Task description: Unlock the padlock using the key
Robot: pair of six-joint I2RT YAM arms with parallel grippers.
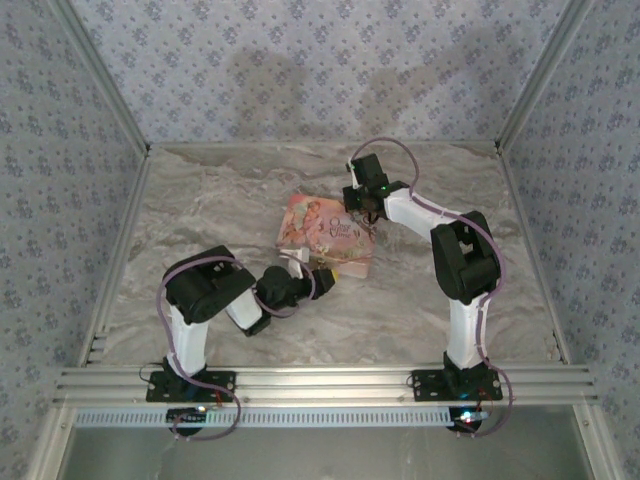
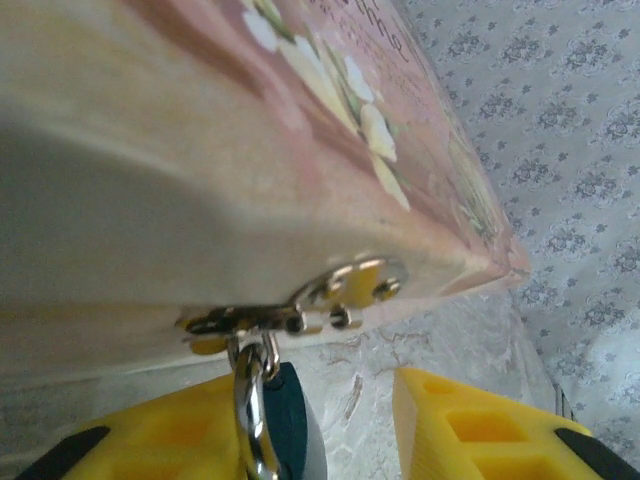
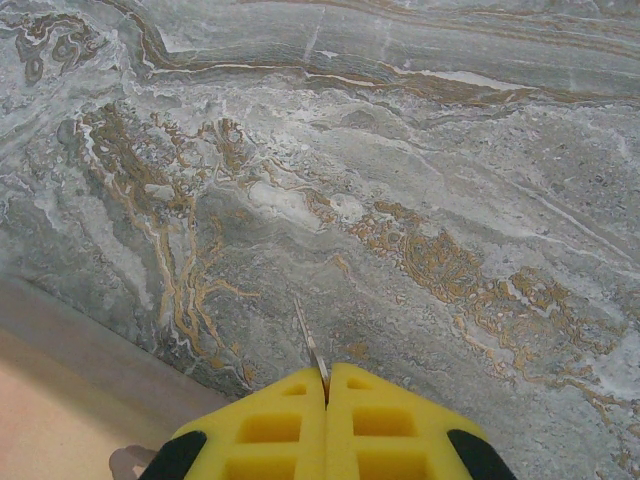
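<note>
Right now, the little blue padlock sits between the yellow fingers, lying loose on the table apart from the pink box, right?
Not loose: the padlock sits between the left gripper's yellow fingers, but it hangs from the metal clasp on the pink box. The left wrist view shows it.

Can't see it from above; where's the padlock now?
Left wrist view, bottom centre: the padlock hangs from the hasp on the pink box, between the fingers of the left tool.

Grey-and-tan marbled table (image 1: 200, 220), pink picture-printed box (image 1: 322, 232) lying flat near its middle, slightly skewed.
</note>
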